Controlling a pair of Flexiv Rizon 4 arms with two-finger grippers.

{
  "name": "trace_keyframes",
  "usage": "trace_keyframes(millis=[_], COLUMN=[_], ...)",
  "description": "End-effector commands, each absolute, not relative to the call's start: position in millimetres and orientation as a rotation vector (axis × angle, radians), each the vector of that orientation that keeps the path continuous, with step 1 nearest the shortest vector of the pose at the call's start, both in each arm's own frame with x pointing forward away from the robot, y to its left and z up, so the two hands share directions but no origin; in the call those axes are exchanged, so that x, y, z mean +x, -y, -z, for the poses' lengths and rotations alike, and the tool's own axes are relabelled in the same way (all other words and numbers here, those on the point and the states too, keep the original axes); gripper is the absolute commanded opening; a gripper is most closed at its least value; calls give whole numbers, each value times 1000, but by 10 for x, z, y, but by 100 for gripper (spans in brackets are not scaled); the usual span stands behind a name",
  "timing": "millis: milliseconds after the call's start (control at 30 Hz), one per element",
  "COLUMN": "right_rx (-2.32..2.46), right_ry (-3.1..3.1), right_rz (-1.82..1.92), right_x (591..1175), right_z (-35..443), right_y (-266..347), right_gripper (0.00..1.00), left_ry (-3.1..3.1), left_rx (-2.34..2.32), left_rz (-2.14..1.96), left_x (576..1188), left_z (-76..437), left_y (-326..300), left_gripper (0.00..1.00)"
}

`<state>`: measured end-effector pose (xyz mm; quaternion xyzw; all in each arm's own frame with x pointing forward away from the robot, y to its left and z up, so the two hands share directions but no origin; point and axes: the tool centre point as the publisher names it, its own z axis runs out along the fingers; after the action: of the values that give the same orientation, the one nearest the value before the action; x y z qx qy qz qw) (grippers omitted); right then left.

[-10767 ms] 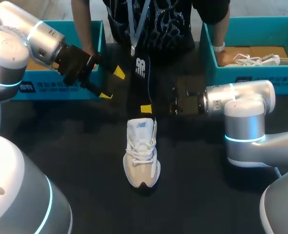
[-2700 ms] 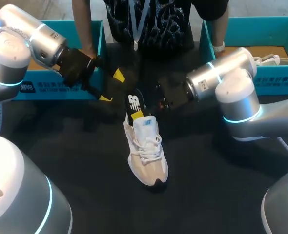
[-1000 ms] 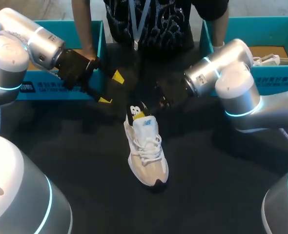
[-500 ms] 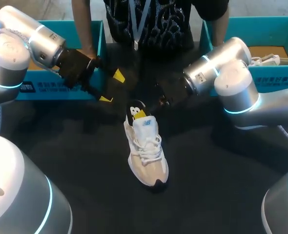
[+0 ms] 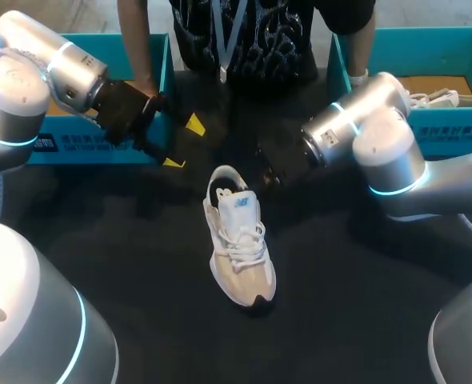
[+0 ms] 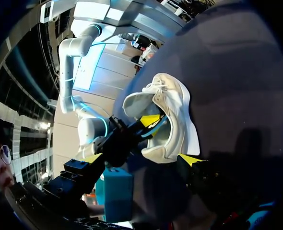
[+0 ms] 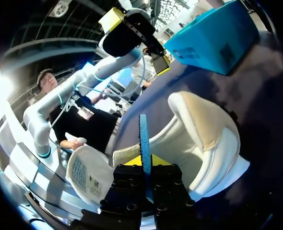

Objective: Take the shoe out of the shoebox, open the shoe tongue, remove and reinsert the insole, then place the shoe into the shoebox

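- Shoe (image 5: 238, 240) stands upright on the black table (image 5: 140, 264), outside both boxes, with its toe toward me and its heel toward the person across the table.
- Insole (image 7: 144, 139), seen edge-on, stands in the shoe's opening at the heel. My right gripper (image 7: 145, 161) is clamped on it, a finger on each side.
- My left gripper (image 5: 183, 142) is spread wide and holds nothing. It hangs just in front of the teal shoebox (image 5: 100, 144), apart from the shoe.

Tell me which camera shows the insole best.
Right wrist view: the insole stands edge-on in the right gripper, reaching into the sneaker. The head view shows only the sneaker's dark opening; the left wrist view mostly the gripper at it.
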<state>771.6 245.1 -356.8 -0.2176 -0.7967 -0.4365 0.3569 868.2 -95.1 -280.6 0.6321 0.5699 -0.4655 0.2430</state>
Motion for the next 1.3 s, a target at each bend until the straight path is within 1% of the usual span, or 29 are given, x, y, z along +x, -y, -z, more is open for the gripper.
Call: trace_keyframes(millis=[33, 167, 200, 233, 300, 333, 467, 633, 833, 933, 1000, 1033, 1100, 1300], right_rx=[-565, -557, -557, -554, -546, -541, -529, -524, -517, -515, -510, -507, -501, -486], right_ry=[2058, 2062, 2067, 2073, 2091, 2095, 2123, 2147, 2169, 2180, 2186, 2188, 2191, 2173], right_rz=[1099, 1095, 1104, 1107, 1117, 1119, 1128, 1138, 1147, 1153, 1157, 1158, 1158, 1124], right_x=[7625, 7619, 7640, 7657, 7693, 7706, 7751, 7798, 7876, 7920, 7947, 7958, 7982, 7958], right_z=[3628, 3634, 3620, 3606, 3565, 3541, 3457, 3401, 3367, 3362, 3359, 3358, 3365, 3464], right_y=[-2465, -2476, -2478, -2478, -2485, -2491, -2498, -2499, -2516, -2522, -2541, -2553, -2577, -2601], right_gripper=[0, 0, 3, 18, 32, 35, 41, 43, 42, 39, 32, 24, 0, 0], left_ry=[-1558, -1561, -1562, -1562, -1561, -1561, -1563, -1565, -1567, -1566, -1565, -1564, -1562, -1559], left_rx=[1725, 1724, 1724, 1724, 1724, 1724, 1723, 1720, 1718, 1721, 1725, 1728, 1732, 1737], left_rz=[1270, 1274, 1274, 1274, 1274, 1273, 1272, 1271, 1265, 1262, 1262, 1261, 1261, 1259], left_x=[8652, 8636, 8633, 8630, 8625, 8620, 8611, 8604, 8596, 8601, 8607, 8610, 8616, 8625], left_z=[2820, 2829, 2829, 2828, 2826, 2820, 2814, 2816, 2801, 2796, 2793, 2792, 2785, 2771], left_y=[961, 958, 959, 960, 960, 959, 949, 933, 896, 889, 888, 889, 894, 900], left_gripper=[100, 100, 100, 100, 100, 100, 100, 100, 100, 100, 100, 100, 100, 100])
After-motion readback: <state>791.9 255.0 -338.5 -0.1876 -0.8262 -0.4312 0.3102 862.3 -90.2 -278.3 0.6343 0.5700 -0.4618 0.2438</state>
